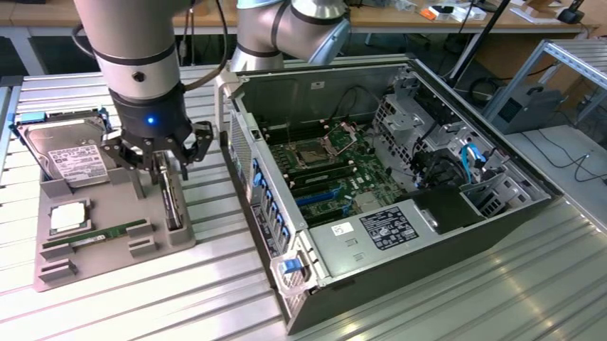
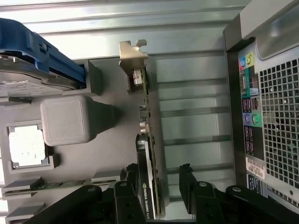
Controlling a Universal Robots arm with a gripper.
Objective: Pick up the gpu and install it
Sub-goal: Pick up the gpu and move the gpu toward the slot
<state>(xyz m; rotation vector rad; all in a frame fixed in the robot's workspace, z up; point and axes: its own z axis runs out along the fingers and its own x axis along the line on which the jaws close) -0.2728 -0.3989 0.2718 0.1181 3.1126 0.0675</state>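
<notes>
Open went the gripper (image 1: 158,162), jaws straddling the gpu (image 2: 149,186): a thin black card stood on edge in the grey holder (image 1: 114,250), tan bracket (image 2: 132,56) at one end.

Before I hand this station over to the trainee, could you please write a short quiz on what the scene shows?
1. True or false: the black pincer stands open, one finger on each side of the thin black expansion card with the tan metal end bracket.
2. Which of these also sits in the grey holder tray? A) silver labelled hard drive B) red screwdriver C) coiled hose
3. Is the card installed in the open black computer case?
Key: 1 true; 2 A; 3 no, it stands on edge in the tray.
</notes>
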